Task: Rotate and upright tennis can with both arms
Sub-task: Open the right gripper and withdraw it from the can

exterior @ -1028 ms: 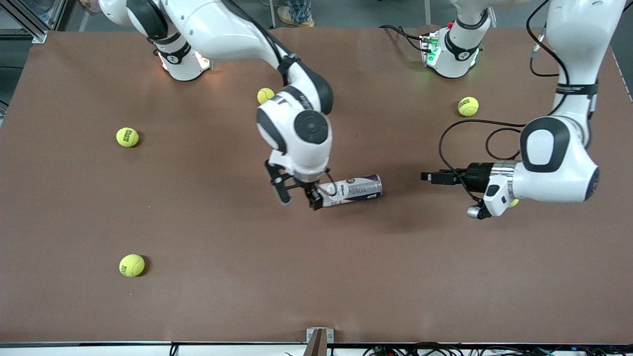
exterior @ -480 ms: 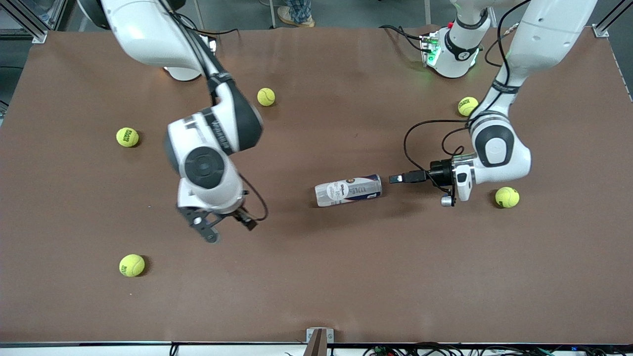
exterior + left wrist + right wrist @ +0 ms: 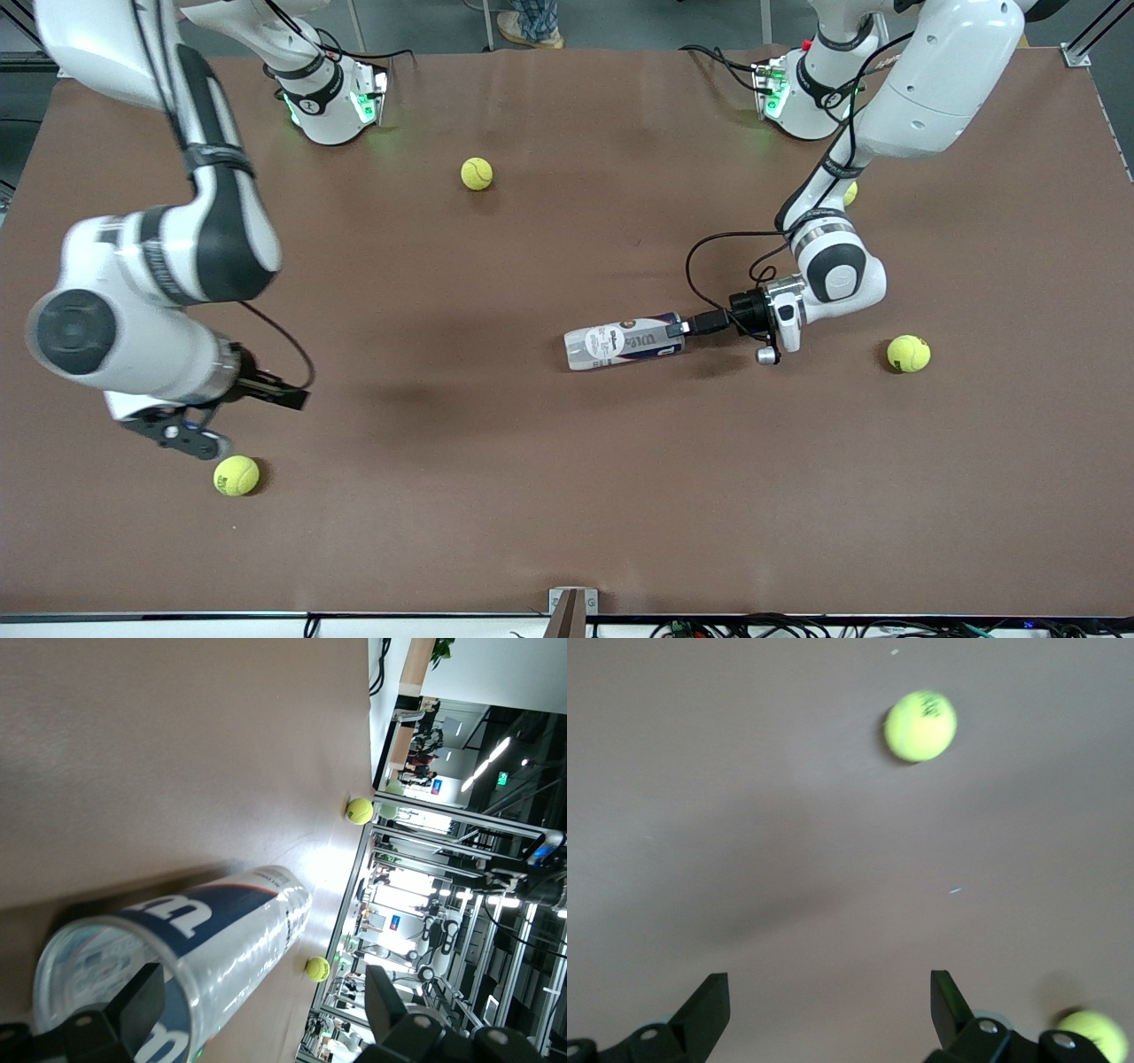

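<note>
The tennis can (image 3: 625,339) lies on its side on the brown table (image 3: 567,496), a clear tube with a white and navy label. My left gripper (image 3: 684,326) is open at the can's end toward the left arm's end of the table. In the left wrist view the can (image 3: 199,943) lies between the spread fingers of the left gripper (image 3: 261,1005), close to one finger (image 3: 142,1001). My right gripper (image 3: 241,416) is open and empty, up over the table near a tennis ball (image 3: 236,475), well away from the can. Its wrist view shows the right gripper (image 3: 828,1005) over the table with two tennis balls in view.
Loose tennis balls lie near the right arm's base (image 3: 477,174) and near the left arm's end (image 3: 908,353); one (image 3: 850,191) is partly hidden by the left arm. The right wrist view shows two balls (image 3: 920,725) (image 3: 1090,1035). The left wrist view shows two balls (image 3: 360,810) (image 3: 316,968).
My right gripper left the can's end and swung away toward the right arm's end of the table. My left gripper moved in to the can's other end. The can stayed put.
</note>
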### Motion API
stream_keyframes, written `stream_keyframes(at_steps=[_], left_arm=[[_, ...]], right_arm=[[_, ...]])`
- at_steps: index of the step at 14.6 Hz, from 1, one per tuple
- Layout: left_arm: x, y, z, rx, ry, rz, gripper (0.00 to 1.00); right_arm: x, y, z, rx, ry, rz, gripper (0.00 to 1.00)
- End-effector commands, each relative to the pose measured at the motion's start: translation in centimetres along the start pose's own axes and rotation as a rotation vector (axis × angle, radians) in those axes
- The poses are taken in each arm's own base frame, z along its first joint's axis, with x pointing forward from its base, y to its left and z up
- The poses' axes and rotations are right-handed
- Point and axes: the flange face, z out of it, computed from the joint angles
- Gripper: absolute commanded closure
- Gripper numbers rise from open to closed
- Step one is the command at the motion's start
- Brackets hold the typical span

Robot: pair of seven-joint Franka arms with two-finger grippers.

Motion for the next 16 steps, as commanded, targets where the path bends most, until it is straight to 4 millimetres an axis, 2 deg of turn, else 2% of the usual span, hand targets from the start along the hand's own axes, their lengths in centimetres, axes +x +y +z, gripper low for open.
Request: stream_keyframes(at_steps=[1, 2, 3, 4, 5, 6, 8, 11, 14, 16], left_arm=[[1.2, 0.2, 1.6, -0.02, 0.02, 0.017, 0.39], [1.2, 0.2, 1.7, -0.021, 0.019, 0.02, 0.56], [1.2, 0.2, 1.7, -0.021, 0.019, 0.026, 0.69], [1.2, 0.0, 1.6, -0.019, 0.019, 0.053, 0.81], [1.1, -0.4, 1.7, -0.016, 0.018, 0.069, 0.88], [1.2, -0.5, 1.7, -0.015, 0.018, 0.085, 0.96], [1.6, 0.2, 1.4, -0.023, 0.023, 0.097, 1.0], [3.3, 2.7, 0.2, -0.004, -0.014, 0.152, 1.0], [5.4, 8.0, -0.6, 0.078, -0.098, 0.098, 1.0], [6.3, 12.0, -1.1, 0.202, -0.158, 0.035, 1.0]], right_arm=[[-0.2, 4.9, -1.2, 0.017, -0.024, -0.146, 0.0], [0.3, 6.9, -1.6, 0.015, -0.023, -0.202, 0.0], [0.4, 8.5, -2.7, 0.017, -0.009, -0.233, 0.0], [0.5, 9.6, -2.9, 0.016, -0.013, -0.227, 0.0], [0.6, 10.9, -3.4, 0.019, -0.022, -0.213, 0.0], [0.5, 12.1, -4.7, 0.023, -0.014, -0.21, 0.0], [0.4, 12.5, -6.0, 0.012, -0.003, -0.262, 0.0], [0.6, 13.1, -7.8, 0.007, 0.023, -0.254, 0.0], [0.7, 14.0, -8.5, 0.011, 0.033, -0.243, 0.0], [0.6, 13.9, -8.8, 0.014, 0.037, -0.235, 0.0]])
